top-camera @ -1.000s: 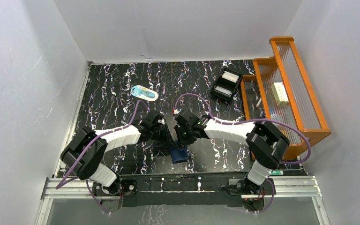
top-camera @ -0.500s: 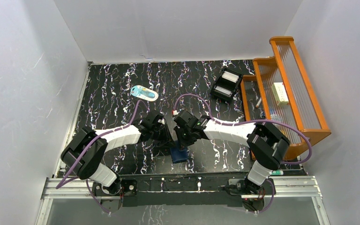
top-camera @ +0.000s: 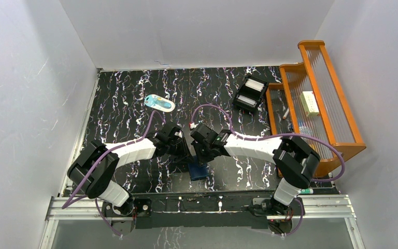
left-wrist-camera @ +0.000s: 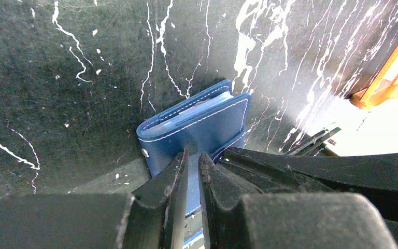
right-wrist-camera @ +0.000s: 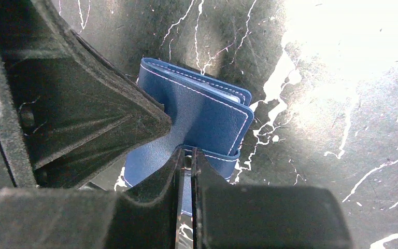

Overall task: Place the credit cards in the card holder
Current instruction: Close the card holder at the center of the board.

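My left hand [left-wrist-camera: 193, 154] and right hand [right-wrist-camera: 186, 150] are each nearly shut at the middle of the folded card holder [left-wrist-camera: 197, 123], which lies lengthwise beneath both.

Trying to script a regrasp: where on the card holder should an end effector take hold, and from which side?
Probably the tab-side edge of the card holder, coming down from above on that side: it lies folded, so only the thin stitched flaps and the snap tab wrapping that edge offer a bite.
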Available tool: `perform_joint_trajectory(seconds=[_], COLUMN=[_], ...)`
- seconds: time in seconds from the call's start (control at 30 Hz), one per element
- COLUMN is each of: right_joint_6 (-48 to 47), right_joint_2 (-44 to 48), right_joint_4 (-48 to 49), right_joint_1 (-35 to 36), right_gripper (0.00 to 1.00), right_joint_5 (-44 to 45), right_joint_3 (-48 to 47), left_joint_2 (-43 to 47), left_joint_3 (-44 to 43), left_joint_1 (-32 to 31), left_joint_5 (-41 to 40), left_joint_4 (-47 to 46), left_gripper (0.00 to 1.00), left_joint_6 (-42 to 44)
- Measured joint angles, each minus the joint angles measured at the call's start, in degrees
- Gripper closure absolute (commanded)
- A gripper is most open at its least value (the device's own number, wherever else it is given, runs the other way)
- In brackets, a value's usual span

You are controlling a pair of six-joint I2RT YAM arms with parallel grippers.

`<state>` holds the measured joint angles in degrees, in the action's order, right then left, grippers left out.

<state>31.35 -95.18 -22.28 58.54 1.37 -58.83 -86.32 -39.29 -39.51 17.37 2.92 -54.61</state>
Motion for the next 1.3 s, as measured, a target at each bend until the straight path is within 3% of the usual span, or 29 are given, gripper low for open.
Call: perform_joint_trajectory(seconds=[0.37,1.3], right_joint_6=[2.14,4.07], right_joint_2=[3.06,9.9], right_joint_4=[1.36,2.19], right_joint_1=[3.1,3.41], right_gripper=[0.81,0.72], right_joint_5=[6.47,7.23], right_joint_3=[2.84,6.67], left_joint_2=[0.0,0.04], left_joint_3=[0.0,0.02], left_joint_1=[0.0,0.0], left_joint_5=[0.0,-0.04], left_joint_4=[0.0,-0.02], left_gripper=[0.86,0.87], left_joint_6=[-0.07,-0.52])
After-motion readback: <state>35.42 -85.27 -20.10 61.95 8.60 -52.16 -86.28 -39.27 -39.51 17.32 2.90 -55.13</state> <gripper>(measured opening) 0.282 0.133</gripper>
